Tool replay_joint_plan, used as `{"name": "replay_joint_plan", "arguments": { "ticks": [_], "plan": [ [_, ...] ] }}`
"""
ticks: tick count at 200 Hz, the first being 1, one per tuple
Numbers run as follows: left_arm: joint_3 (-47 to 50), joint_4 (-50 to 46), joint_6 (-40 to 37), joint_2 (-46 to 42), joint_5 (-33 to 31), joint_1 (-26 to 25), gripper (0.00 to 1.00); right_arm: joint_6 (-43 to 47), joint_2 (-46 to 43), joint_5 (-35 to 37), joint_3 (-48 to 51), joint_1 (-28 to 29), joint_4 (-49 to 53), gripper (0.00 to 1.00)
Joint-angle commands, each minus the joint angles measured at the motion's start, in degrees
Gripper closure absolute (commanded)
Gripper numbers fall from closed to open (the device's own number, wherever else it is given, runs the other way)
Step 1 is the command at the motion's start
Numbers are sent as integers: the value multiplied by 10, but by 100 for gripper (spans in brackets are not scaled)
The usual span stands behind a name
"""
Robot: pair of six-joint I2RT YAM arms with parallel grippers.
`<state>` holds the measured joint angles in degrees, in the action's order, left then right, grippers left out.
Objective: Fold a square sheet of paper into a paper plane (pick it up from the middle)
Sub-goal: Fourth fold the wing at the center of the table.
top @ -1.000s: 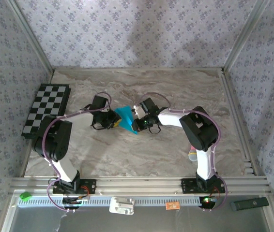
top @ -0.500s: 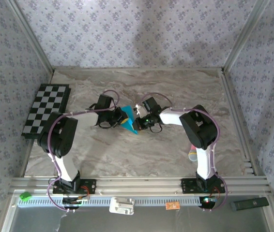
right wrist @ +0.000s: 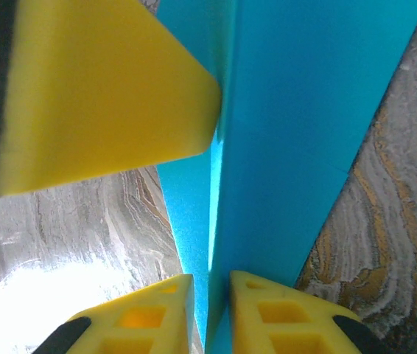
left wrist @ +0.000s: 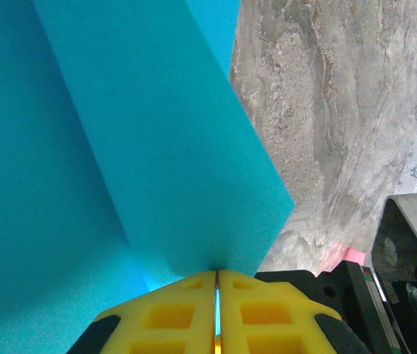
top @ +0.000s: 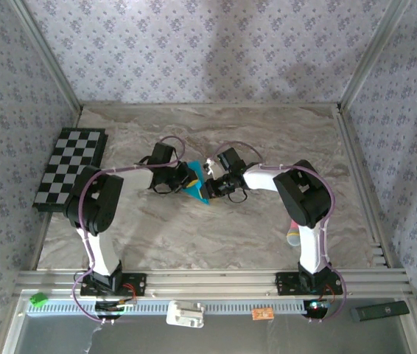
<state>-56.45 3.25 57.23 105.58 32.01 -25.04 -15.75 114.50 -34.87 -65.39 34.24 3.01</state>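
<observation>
My left pincer (top: 185, 177) is pressed together on the sheet of paper (top: 197, 192). In its wrist view the yellow fingertips (left wrist: 186, 313) meet, with a corner of the paper (left wrist: 157, 147) caught between them. My right pincer (top: 207, 184) faces it from the other side. Its fingers (right wrist: 282, 317) are spread slightly, and a folded edge of the paper (right wrist: 297, 110) runs down into the narrow gap.

The paper rests on the table (top: 267, 133), between the two pincers. It lies to the right of the checkered board (top: 68, 166), well apart from it and level with the board's near half. One sharp crease runs across the paper.

Between the board's right edge and the paper I see bare marble. There is more open table farther right of the board, past the paper.
</observation>
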Motion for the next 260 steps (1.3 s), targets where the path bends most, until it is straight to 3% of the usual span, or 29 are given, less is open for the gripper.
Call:
{"name": "replay_joint_plan", "arguments": {
  "ticks": [1,66,102,160,260],
  "plan": [
    [-18,0,-13,9,11,-5,91,-8,21,28,16,-12,19,79],
    [-13,7,-12,-17,-11,0,90,-24,29,7,25,-23,5,89],
    [35,66,16,-42,-10,20,88,-41,33,-21,35,-36,-17,93],
    [43,111,25,-20,22,15,88,-54,36,-39,41,-44,-35,92],
    [-8,66,2,33,24,-4,89,-59,36,-38,41,-47,-32,86]
  ]
}}
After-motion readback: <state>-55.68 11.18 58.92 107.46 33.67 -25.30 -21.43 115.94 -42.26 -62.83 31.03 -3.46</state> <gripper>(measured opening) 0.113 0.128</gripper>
